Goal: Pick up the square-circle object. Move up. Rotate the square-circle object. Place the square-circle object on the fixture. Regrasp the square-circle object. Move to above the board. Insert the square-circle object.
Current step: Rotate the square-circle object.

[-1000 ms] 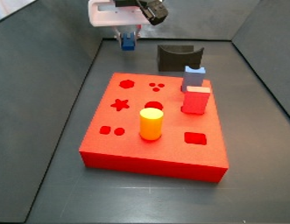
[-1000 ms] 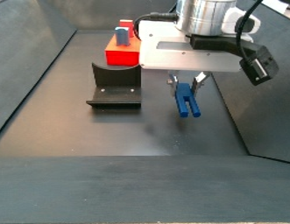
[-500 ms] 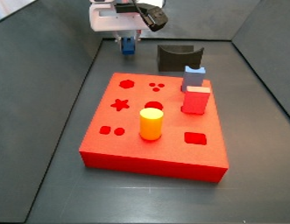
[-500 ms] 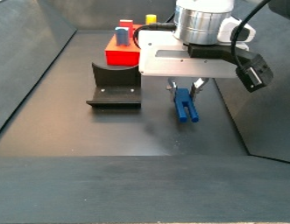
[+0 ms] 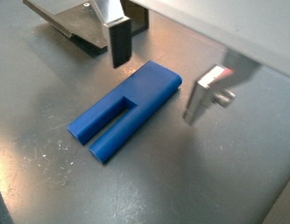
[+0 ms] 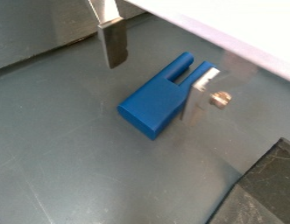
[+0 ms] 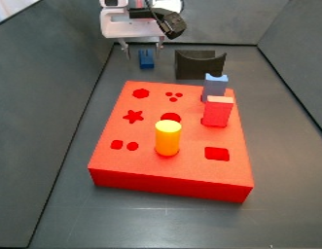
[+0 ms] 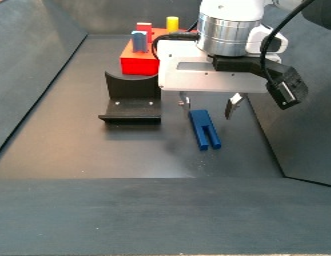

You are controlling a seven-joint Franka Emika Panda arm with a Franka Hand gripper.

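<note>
Side view first: the board (image 7: 170, 136), big and red, sits well clear of the fixture (image 8: 130, 97), with a yellow cylinder (image 7: 167, 137) and a red block (image 7: 217, 104) standing on it. Beside the fixture, the gripper (image 8: 207, 104) hangs above the floor, its plates spread apart with nothing between them. Under it, flat on the grey floor just beside the fixture, lies the square-circle object (image 8: 205, 129). In both wrist views the fingers (image 5: 116, 40) (image 6: 109, 41) stand to either side of the blue piece (image 5: 124, 110) (image 6: 165, 95), clear of it.
</note>
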